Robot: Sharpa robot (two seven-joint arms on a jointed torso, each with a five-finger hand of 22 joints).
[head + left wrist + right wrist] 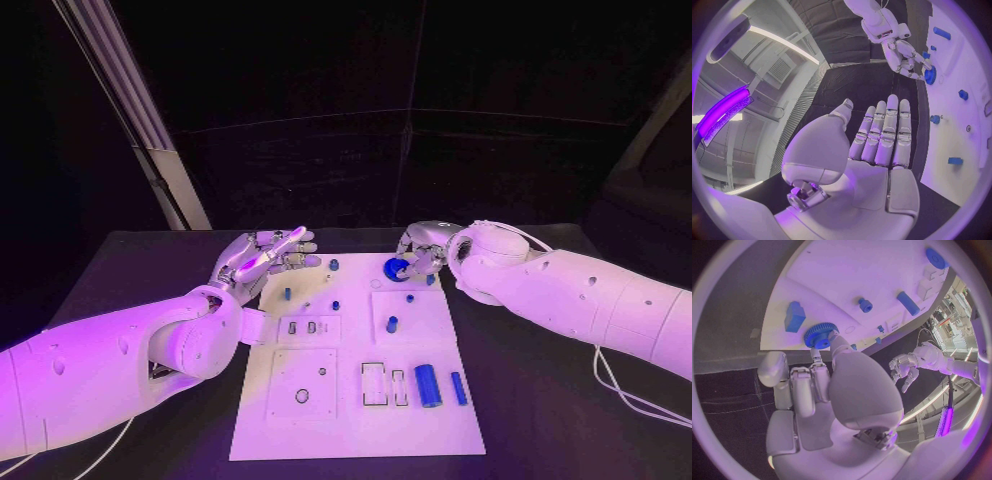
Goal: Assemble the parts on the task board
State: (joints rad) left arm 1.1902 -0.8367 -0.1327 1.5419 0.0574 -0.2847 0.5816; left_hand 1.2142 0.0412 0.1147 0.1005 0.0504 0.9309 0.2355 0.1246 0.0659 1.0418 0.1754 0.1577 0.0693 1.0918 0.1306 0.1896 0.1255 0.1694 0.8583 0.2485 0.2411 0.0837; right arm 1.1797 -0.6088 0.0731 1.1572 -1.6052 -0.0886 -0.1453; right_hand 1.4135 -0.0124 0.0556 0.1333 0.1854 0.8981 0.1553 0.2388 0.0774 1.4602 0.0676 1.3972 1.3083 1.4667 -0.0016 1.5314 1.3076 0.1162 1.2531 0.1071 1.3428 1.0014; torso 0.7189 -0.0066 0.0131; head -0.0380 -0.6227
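Right hand [421, 250] on one blue gear [395, 267]

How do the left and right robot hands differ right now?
The right robot hand pinches a blue gear at the far edge of the task board; the left robot hand holds nothing. The left robot hand's fingers lie straight and side by side; the right robot hand's curl around the blue gear. Both are silver and sit near the task board's far end.
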